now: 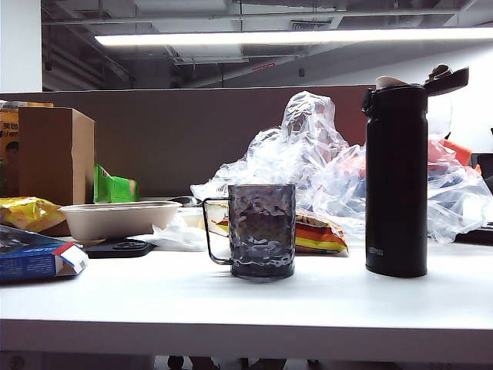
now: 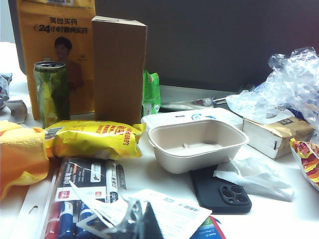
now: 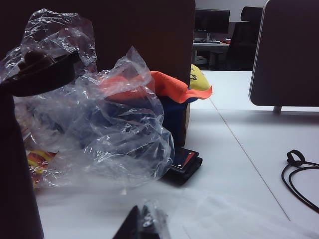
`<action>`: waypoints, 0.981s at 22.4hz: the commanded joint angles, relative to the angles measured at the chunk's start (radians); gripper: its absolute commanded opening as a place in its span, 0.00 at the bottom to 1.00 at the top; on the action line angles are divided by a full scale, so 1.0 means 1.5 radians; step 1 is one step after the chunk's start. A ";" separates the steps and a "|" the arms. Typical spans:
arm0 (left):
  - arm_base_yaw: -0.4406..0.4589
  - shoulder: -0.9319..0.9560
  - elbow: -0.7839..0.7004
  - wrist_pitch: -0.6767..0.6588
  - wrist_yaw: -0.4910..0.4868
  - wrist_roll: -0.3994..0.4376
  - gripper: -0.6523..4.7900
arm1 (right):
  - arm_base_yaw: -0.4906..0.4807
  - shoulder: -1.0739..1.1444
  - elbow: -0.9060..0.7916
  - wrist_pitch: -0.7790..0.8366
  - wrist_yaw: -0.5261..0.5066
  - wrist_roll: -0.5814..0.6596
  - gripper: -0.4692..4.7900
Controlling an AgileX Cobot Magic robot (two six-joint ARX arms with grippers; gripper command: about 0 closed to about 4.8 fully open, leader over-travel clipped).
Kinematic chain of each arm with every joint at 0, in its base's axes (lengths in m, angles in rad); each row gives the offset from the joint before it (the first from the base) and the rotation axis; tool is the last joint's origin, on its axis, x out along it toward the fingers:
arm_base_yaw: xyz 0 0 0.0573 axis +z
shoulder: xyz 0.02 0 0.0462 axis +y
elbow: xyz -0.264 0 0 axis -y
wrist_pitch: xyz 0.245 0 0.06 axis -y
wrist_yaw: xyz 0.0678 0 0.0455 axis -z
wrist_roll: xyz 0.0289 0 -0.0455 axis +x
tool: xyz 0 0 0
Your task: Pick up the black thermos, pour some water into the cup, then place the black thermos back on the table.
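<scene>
A black thermos (image 1: 396, 181) and a cup (image 1: 261, 230) stand apart on a white table (image 1: 246, 304), neither touched by a gripper.

The thermos stands upright at the right of the exterior view with its flip lid open; the smoky dimpled cup stands near the middle, handle toward the beige bowl (image 1: 119, 219). Crumpled clear plastic (image 1: 323, 158) lies behind both. The left gripper (image 2: 144, 221) and right gripper (image 3: 142, 226) show only as dark tips at the edge of their wrist views, both closed and holding nothing.
</scene>
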 commanded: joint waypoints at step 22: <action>-0.001 0.004 0.093 0.051 0.104 -0.257 1.00 | 0.001 0.018 0.182 -0.040 -0.050 0.045 1.00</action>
